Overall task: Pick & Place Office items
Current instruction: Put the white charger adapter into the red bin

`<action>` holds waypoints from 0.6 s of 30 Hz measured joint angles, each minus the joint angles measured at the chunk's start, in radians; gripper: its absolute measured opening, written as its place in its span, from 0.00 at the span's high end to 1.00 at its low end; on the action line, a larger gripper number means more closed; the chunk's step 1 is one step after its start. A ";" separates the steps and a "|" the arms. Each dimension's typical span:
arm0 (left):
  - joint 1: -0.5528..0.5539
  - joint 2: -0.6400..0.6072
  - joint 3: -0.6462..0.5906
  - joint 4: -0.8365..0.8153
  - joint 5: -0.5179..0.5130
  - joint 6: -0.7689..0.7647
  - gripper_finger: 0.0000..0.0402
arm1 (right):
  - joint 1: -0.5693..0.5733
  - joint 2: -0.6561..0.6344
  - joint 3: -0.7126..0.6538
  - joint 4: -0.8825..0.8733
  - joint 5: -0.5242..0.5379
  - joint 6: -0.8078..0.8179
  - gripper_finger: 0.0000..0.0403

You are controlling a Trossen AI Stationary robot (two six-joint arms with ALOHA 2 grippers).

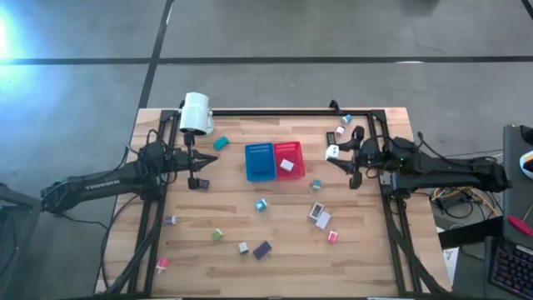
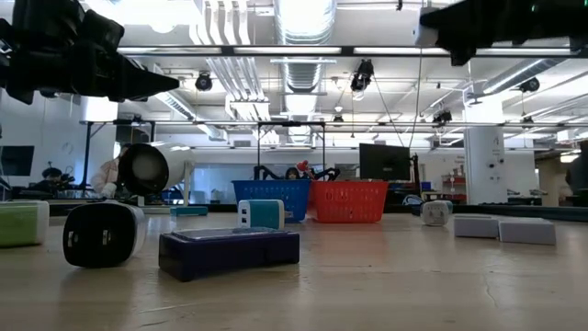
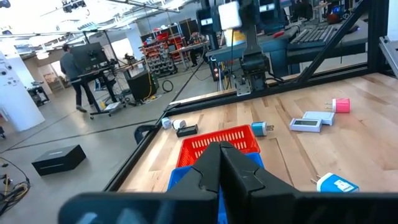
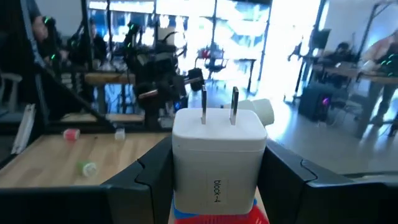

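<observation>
- Charger block (image 4: 218,158), white with two prongs, sits clamped in your right gripper (image 1: 333,153), at 3 o'clock of the red bin (image 1: 288,160).
- Your left gripper (image 1: 196,180) hangs at 9 o'clock of the blue bin (image 1: 260,162), jaws together, empty.

White two-pronged plug block (image 4: 219,158) clamped between the right claw's (image 4: 217,177) dark fingers (image 4: 149,180).

White plug block (image 4: 219,163), dark jaws

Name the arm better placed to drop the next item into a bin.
Right. The right gripper is shut on a white plug block near the red bin; the left gripper is shut and holds nothing.
</observation>
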 joint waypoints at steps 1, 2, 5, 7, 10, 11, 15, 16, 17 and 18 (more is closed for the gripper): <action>0.000 0.000 0.000 0.000 0.000 0.000 0.98 | 0.000 0.000 -0.039 0.069 0.001 0.000 0.58; 0.000 0.000 0.000 0.000 0.000 0.000 0.97 | 0.000 0.000 -0.077 0.142 0.000 -0.001 0.58; 0.000 0.000 0.000 0.000 0.000 0.001 0.97 | 0.001 -0.004 -0.185 0.327 -0.002 -0.023 0.58; 0.000 0.000 0.000 0.000 0.000 0.003 0.97 | 0.001 -0.008 -0.242 0.410 0.003 -0.030 0.58; 0.000 0.000 0.000 0.000 0.000 0.003 0.98 | 0.001 -0.035 -0.280 0.448 0.005 -0.043 0.58; 0.000 0.000 0.000 0.000 0.000 0.004 0.98 | 0.001 -0.051 -0.281 0.447 0.008 -0.053 0.58; 0.000 0.000 0.000 0.000 -0.001 0.003 0.98 | 0.001 -0.135 -0.275 0.415 0.013 -0.045 0.58; 0.000 0.000 0.000 0.000 -0.001 0.003 0.98 | 0.001 -0.157 -0.274 0.383 0.013 -0.045 0.58; 0.000 0.000 0.000 0.000 -0.001 0.003 0.98 | 0.001 -0.179 -0.274 0.347 0.013 -0.046 0.58; 0.000 0.000 0.000 0.000 -0.002 0.003 0.98 | 0.001 -0.200 -0.277 0.319 0.016 -0.049 0.58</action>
